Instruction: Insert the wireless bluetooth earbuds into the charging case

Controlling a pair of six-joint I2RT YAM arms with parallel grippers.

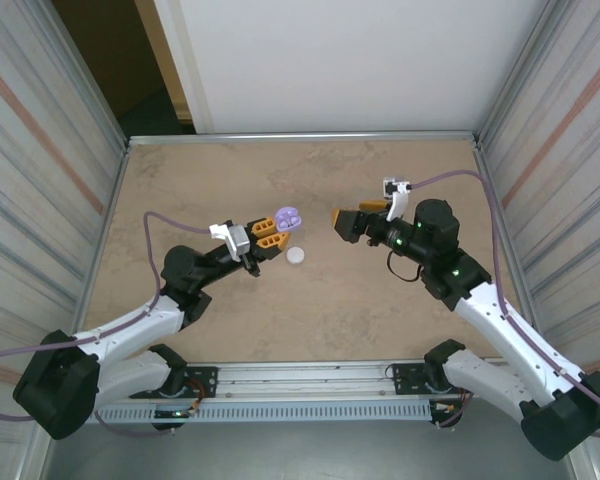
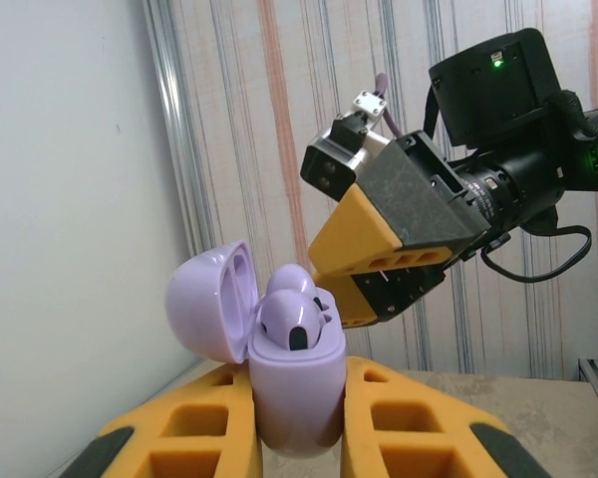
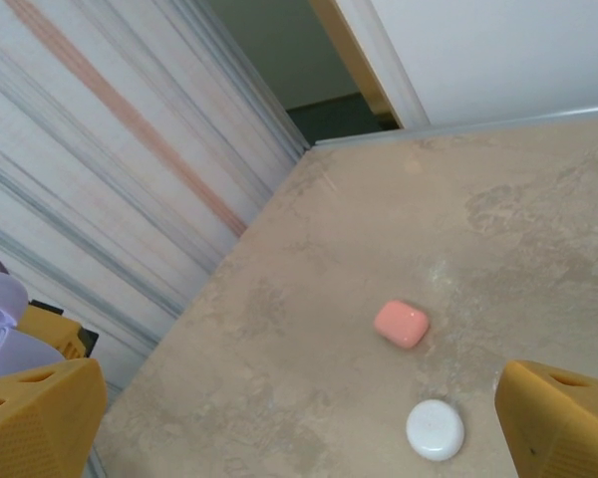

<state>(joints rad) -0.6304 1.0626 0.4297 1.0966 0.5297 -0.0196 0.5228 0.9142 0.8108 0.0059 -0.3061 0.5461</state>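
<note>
a beige, marbled table (image 1: pixel 380 180) lies between striped panel walls, with a white wall at the back and a dark doorway at the back left corner.

the left end effector (image 1: pixel 276 234) is held above the table near its middle, closed on the purple charging case (image 1: pixel 288 218). in the left wrist view the case (image 2: pixel 297 398) stands upright between the two orange fingers (image 2: pixel 194 428), which press on its sides. its lid (image 2: pixel 211 304) is hinged open and leans back to the left. the purple earbuds (image 2: pixel 295 321) sit in the case, their rounded tops above its rim, the nearer one showing a dark spot on its face.

the right end effector (image 1: pixel 342 222) is held level, just across from the purple case and pointing at it, not touching it. the right wrist view puts its orange fingers (image 3: pixel 35 418) at the far left and far right of the frame with a wide gap between them, so it is open and empty. the left wrist view looks past the case at the same end effector (image 2: pixel 364 267), above and behind the case.

a round white case (image 1: pixel 297 256), closed, lies on the table just beside the left end effector, on the near side. the right wrist view shows this white case (image 3: pixel 436 430) and, near it, a closed coral case (image 3: pixel 401 324), both flat on the table and apart from each other.
</note>
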